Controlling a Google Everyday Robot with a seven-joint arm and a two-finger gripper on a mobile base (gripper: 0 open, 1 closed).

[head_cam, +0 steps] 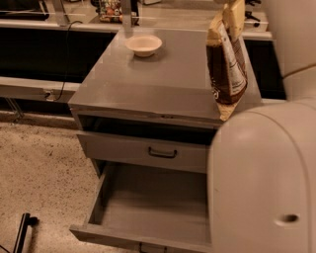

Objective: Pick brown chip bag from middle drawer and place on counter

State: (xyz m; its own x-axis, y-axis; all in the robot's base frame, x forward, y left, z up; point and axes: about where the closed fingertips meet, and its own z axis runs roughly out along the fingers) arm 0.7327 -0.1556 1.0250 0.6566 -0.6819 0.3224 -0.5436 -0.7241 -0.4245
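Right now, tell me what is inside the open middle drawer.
Only its bare grey floor shows in the middle drawer; its right end is covered by the robot's pale body. The gripper holds the brown chip bag over the counter.

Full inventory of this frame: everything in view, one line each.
bag: 1, dark brown with cream ends, upright, lower corner at the counter's front-right edge
bowl: 1, cream, back of the counter
counter: 1, grey, cabinet top
upper drawer: 1, grey with a dark handle, under a dark gap below the counter
middle drawer: 1, grey, pulled open at the bottom
ledge: 1, pale, behind the counter
floor: speckled beige, left
black object: 1, on the floor, lower left
claw: 1, cream, top right, at the bag's top end
arm: 1, white, right foreground
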